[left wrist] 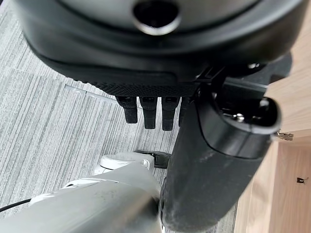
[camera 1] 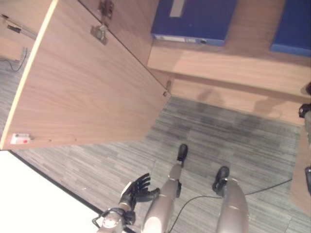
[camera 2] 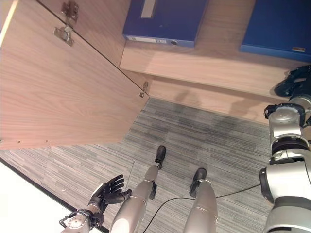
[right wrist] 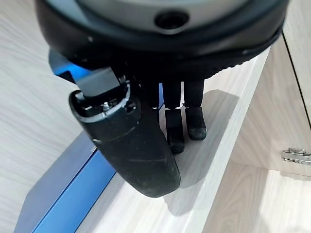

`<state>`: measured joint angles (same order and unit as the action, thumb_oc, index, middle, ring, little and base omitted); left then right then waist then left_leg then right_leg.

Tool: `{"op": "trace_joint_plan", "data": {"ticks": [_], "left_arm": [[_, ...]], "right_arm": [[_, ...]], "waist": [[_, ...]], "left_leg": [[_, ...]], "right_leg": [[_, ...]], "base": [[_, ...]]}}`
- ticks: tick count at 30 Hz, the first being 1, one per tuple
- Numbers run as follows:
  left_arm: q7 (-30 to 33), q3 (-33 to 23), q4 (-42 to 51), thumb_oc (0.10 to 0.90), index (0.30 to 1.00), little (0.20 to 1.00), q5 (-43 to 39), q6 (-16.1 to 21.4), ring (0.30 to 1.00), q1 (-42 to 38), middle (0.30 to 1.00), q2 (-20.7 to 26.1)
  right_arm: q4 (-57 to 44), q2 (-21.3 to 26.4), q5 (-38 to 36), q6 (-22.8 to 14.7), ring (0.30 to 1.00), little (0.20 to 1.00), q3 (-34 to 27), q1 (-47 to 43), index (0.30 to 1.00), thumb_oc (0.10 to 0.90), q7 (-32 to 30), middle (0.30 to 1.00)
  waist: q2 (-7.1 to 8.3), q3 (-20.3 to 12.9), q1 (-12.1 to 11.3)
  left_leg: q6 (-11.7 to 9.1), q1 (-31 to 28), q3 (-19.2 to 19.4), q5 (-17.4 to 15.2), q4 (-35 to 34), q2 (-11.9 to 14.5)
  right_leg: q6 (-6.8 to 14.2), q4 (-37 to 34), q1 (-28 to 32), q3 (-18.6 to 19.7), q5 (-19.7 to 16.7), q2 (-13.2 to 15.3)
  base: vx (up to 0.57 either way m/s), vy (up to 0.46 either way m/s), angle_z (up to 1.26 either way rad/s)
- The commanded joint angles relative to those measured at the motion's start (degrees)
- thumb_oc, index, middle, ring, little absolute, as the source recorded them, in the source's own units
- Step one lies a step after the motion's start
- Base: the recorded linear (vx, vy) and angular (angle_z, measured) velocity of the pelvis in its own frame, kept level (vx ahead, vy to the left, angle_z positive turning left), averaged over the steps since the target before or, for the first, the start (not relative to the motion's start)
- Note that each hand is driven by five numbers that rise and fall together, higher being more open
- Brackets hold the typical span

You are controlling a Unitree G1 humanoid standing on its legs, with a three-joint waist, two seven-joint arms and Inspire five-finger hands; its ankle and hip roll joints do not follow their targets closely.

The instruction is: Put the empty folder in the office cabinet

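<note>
Low over the grey striped carpet (camera 2: 204, 131), the left hand (camera 2: 108, 192) hangs with fingers loosely spread, holding nothing. Farther off, the right hand (camera 2: 295, 80) reaches to the light wooden cabinet shelf (camera 2: 194, 65), fingers relaxed and empty, just beside a flat blue folder (camera 2: 277, 26); another blue folder (camera 2: 165, 19) lies by the open wooden cabinet door (camera 1: 82, 87).

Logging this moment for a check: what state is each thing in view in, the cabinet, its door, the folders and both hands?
Cabinet door: swung wide open.
Office cabinet: open, shelf in view.
Left blue folder: lying flat on the shelf.
Right blue folder: lying flat on the shelf, apart from the other.
Left hand: low over the carpet, fingers relaxed, holding nothing.
Right hand: at the shelf edge by the right folder, fingers curled, holding nothing.
</note>
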<state>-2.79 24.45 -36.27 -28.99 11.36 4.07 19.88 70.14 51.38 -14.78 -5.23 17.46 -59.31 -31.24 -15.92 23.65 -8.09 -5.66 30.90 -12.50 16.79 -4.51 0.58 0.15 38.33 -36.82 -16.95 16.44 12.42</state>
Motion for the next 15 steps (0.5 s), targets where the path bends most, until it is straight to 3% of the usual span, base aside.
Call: {"op": "trace_joint_plan", "data": {"ticks": [1,15], "left_arm": [[0.2,4.1,-0.7,0.800,0.900,0.900,0.2,0.2,0.900,1.5,0.900,3.8],[-1.7,5.0,-1.2,0.800,0.900,0.900,0.6,0.0,0.900,2.1,0.900,5.7]], "right_arm": [[2.3,6.7,-0.5,0.3,0.300,0.300,5.9,-7.6,0.300,0.400,1.1,0.300],[5.7,16.0,-3.8,0.2,0.300,0.300,21.8,-30.2,0.300,0.400,4.0,0.300]], "waist": [[-0.23,3.5,-1.5],[0.22,1.0,-2.5]], "left_leg": [[-3.6,-9.5,-0.1,-11.8,0.8,3.2],[-4.7,-9.9,-0.7,-11.2,0.1,2.9]], "right_leg": [[8.9,-12.1,6.1,2.0,-5.1,3.1],[8.9,-13.9,7.8,0.6,-5.9,3.5]], "base": [[0.00,0.000,0.00],[0.00,-0.016,0.01]]}}
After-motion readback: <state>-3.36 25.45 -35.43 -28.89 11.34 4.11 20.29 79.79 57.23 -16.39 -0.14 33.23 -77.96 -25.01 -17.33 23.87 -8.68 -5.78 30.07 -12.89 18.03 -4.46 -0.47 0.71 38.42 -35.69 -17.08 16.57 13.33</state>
